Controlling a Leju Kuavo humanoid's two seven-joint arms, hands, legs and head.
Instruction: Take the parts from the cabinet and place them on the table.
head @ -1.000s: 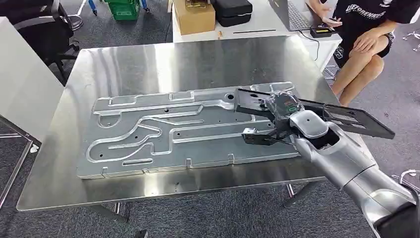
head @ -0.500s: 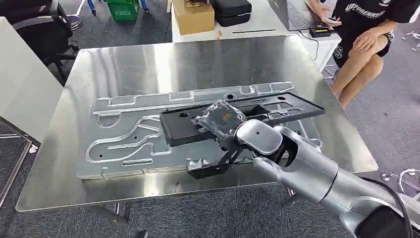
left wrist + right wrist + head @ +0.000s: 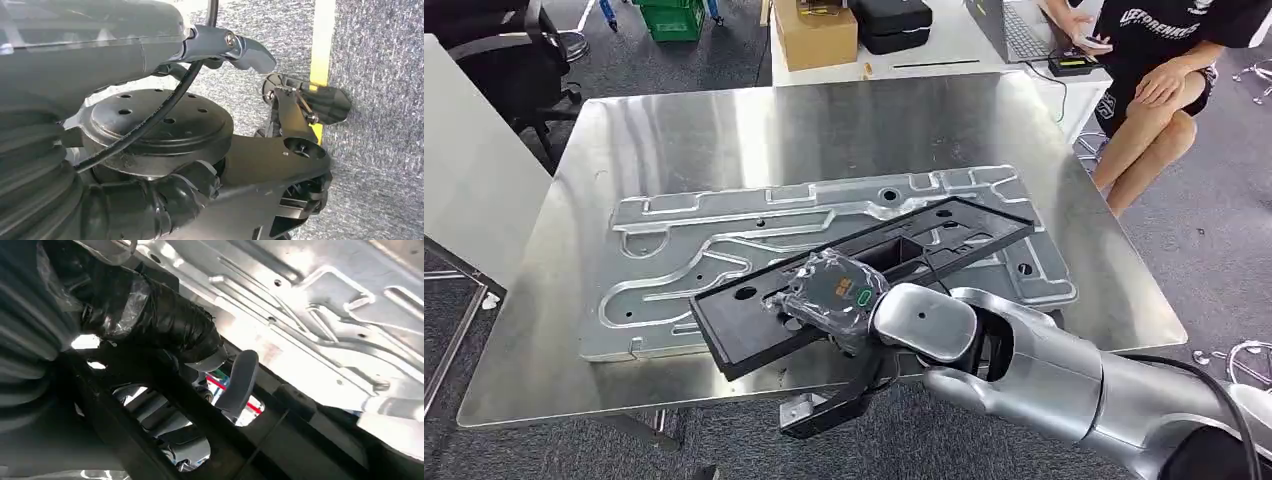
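The right hand [image 3: 829,300] grips a long black part [image 3: 864,275] near its middle, holding it aslant over the big silver stamped panel [image 3: 684,255] on the surface [image 3: 824,120]. This looks like the placing step; next, lower and level the part, then let go. Left hand's state: cannot tell

long black slotted panel [image 3: 864,270] lies slantwise over the embossed silver sheet-metal part [image 3: 724,250].
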